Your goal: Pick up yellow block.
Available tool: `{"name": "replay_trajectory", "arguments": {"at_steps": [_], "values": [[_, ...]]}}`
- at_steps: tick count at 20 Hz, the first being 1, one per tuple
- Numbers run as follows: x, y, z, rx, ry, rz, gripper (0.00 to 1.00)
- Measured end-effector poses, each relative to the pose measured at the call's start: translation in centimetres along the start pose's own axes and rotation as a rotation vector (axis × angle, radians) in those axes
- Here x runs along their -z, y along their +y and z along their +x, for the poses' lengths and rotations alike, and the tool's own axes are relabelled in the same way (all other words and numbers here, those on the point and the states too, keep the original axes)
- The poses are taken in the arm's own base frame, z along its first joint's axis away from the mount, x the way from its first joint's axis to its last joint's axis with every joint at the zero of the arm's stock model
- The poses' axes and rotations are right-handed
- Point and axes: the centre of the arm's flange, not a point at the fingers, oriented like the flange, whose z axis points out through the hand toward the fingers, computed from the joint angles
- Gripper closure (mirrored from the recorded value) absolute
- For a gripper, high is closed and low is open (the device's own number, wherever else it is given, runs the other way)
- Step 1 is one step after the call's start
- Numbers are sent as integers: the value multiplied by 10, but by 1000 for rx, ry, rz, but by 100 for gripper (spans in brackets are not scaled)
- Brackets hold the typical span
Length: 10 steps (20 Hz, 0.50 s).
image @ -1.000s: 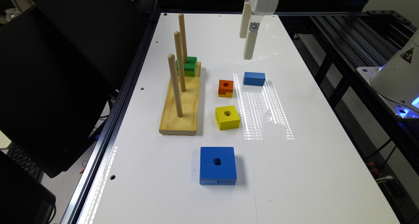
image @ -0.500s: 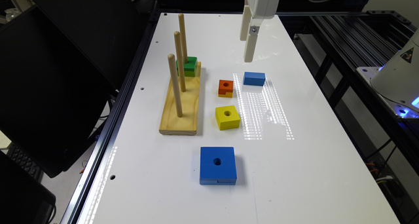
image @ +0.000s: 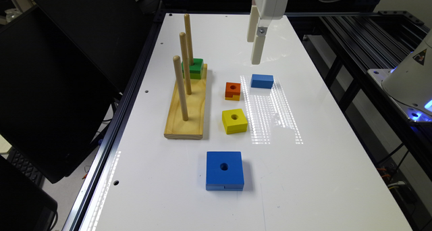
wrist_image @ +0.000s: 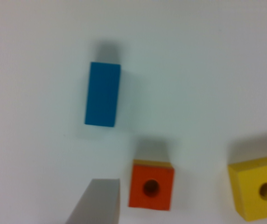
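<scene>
Nearest the worktop's [image: 303, 190] front edge lies the big blue block [image: 224, 169], flat, its centre hole facing up, well apart from the rest.

Farther in sits the yellow block [image: 235, 120], roughly mid-worktop, flat on its broad face with the round hole pointing straight up. Being square, it has no real long axis; its sides are turned slightly askew to the worktop edges. It stands free on all sides, just beside the front end of the wooden peg base [image: 186, 106], so a grasp from above across either pair of opposite faces looks possible once the tool is turned to match that skew.

Beyond it is the orange block [image: 233, 90], with a yellow lower layer, then the small blue block [image: 262, 81], a plain slab lying flat. A green block [image: 193, 67] is threaded on the farthest peg, presumably where the blocks belong.

The tool [image: 254, 38] hangs high over the worktop, about level with the orange block. In the wrist view its fingers [wrist_image: 96, 205] sit wide apart at the frame's edges, spread and holding nothing. It is not yet over the yellow block, so I judge the approach is at its beginning.
</scene>
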Motion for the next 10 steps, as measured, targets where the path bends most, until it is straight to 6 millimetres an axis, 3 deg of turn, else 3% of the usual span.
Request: {"name": "replay_trajectory", "arguments": {"at_steps": [4,10], "values": [[-4,-25,-6,-2,-7,5,0],[-7,-29,-4,-3,-12,6,0]]}}
